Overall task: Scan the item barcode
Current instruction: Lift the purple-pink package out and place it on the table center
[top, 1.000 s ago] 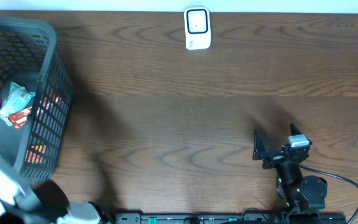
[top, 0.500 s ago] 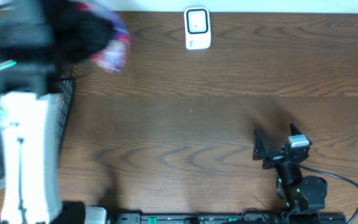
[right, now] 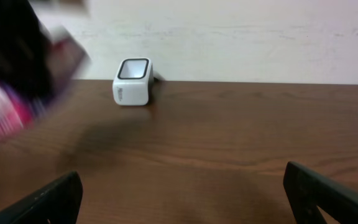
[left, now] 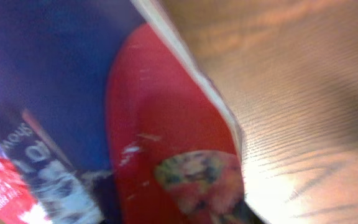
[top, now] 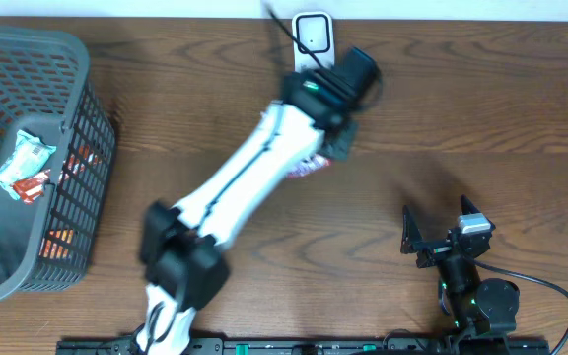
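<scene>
Table (top: 461, 118) | 1 scanner (top: 314, 35) | left claw (top: 331, 144) grips 1 packet (top: 308, 167) | right claw (top: 440, 227) open

I see 1 dark wood-grain table (top: 481, 118) | 2 things directly on it | grey mesh basket (top: 95, 168) at the left edge, wrapped packs inside | white scanner (top: 314, 37) upright at the far edge, near centre, close to the pale wall | basket and scanner well apart

Glossy packet (left: 166, 124), matt wood-grain table (top: 461, 118)
</scene>
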Tool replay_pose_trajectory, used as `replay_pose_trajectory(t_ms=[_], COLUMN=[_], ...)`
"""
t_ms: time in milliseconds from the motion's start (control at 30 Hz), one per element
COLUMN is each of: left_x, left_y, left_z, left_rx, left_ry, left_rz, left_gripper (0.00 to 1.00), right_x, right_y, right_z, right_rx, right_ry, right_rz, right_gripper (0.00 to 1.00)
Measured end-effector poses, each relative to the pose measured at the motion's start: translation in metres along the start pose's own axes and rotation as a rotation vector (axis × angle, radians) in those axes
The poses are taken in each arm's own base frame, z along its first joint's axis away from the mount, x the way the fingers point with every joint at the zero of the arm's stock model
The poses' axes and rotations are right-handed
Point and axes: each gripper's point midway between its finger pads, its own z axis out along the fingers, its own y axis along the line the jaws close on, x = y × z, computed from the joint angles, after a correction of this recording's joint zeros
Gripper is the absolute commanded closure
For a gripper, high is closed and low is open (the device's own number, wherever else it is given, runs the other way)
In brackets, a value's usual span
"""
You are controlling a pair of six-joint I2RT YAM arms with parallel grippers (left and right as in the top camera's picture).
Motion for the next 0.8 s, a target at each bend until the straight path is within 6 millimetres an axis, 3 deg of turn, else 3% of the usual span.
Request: replay_pose_trajectory(t_ms=[33,100,200,267,400,500,567,633,700,800], left_x=[0.005,0.017,0.022,0.021,0.000,-0.029,-0.052,-0.063,-0.057,-0.021], left_y=[-0.007,-0.016,-0.011,0.000,0.033,0.065,0.101,0.150,0.204,0.287], left_z=[0.015,0.042,0.054,0.050,0.021,-0.026,-0.079,-0.141,-0.195,-0.259], left_rx=[-0.011,-0.045,-0.100,-0.148,-0.230,-0.240,-0.236,-0.242,-0.275,-0.369], left_ry=[0.033,0.093,0.114,0.113,0.039,-0.102,-0.255,-0.421,-0.553,-0.685], left_rz=[0.023,0.064,0.084,0.084,0.042,-0.049,-0.161,-0.308,-0.454,-0.681], left_gripper=[0.27,0.09,0.07,0.01,0.02,0.02,0.02,0.02,0.02,0.02], right_x=[0.000,0.000,0.000,0.000,0.000,0.000,0.000,0.000,0.000,0.000], right_y=[0.000,0.000,0.000,0.000,0.000,0.000,0.000,0.000,0.000,0.000], right_z=[0.000,0.000,0.000,0.000,0.000,0.000,0.000,0.000,0.000,0.000], right_rx=[0.000,0.000,0.000,0.000,0.000,0.000,0.000,0.000,0.000,0.000], right_ry=[0.000,0.000,0.000,0.000,0.000,0.001,0.000,0.000,0.000,0.000], right_rz=[0.000,0.000,0.000,0.000,0.000,0.000,0.000,0.000,0.000,0.000], right_gripper=[0.01,0.01,0.01,0.01,0.01,0.01,0.01,0.01,0.01,0.01])
